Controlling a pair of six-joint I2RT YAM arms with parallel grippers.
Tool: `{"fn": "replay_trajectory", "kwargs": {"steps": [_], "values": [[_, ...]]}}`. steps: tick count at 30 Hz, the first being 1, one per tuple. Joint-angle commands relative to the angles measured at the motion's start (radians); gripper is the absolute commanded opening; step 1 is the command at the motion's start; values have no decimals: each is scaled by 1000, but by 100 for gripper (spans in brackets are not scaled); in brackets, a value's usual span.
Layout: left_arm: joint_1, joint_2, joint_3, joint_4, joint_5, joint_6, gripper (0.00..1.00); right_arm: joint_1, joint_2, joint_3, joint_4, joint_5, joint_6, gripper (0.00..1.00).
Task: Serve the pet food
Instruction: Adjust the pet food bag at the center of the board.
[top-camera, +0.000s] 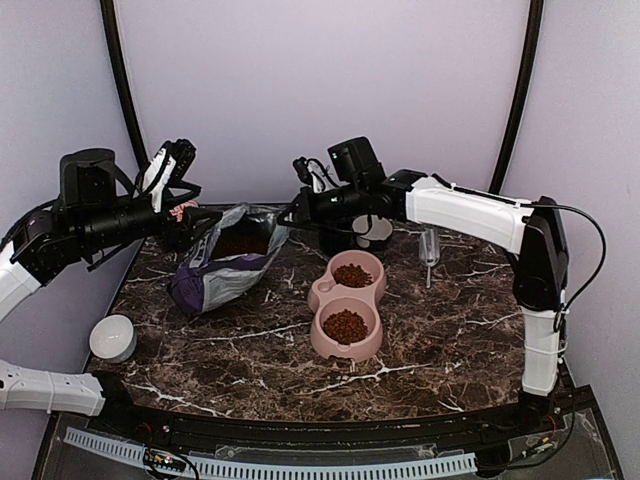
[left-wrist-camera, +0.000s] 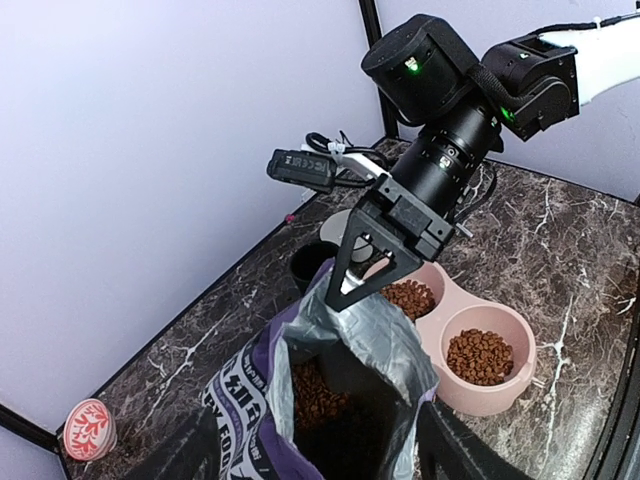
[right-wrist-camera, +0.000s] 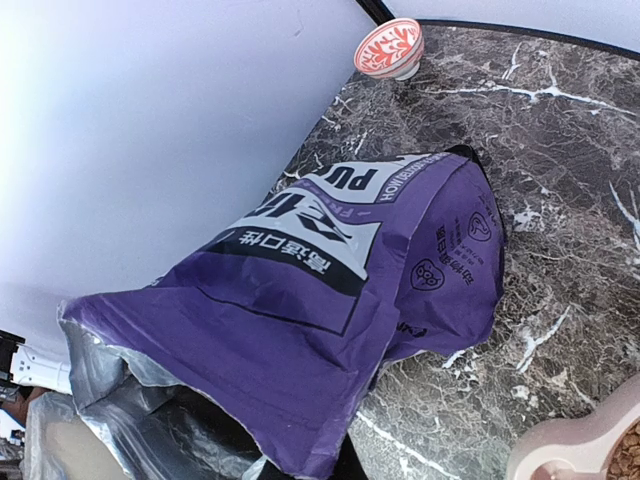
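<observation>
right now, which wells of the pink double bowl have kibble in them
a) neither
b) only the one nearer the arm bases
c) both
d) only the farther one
c: in the top view, both wells of the pink double bowl hold reddish-brown kibble, and the left wrist view shows the same.

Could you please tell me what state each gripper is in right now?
Left gripper: open, above and beside the mouth of the bag, holding nothing.
Right gripper: closed, pinching the bag's top edge.
</observation>
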Motion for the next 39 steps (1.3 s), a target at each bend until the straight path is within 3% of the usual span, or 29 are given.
{"fn": "replay_trajectory", "kwargs": {"steps": [1, 7, 14, 21, 29, 39], "values": [[-3, -71, -41, -63, -38, 85, 68, -2, -53, 117, 73, 11, -39, 0], [-4, -204, -149, -51, 0, 183, 68, -2, -45, 192, 22, 29, -60, 0], [-3, -313, -329, 97, -48, 262, 67, -2, -26, 264, -10, 42, -97, 0], [-3, -280, -391, 176, -118, 281, 68, -2, -46, 213, 10, 34, -110, 0], [31, -207, -395, 255, -125, 275, 47, -4, -71, 166, 33, 29, -125, 0], [68, -166, -400, 280, -93, 269, 34, -13, -88, 129, 62, 16, -120, 0]]}}
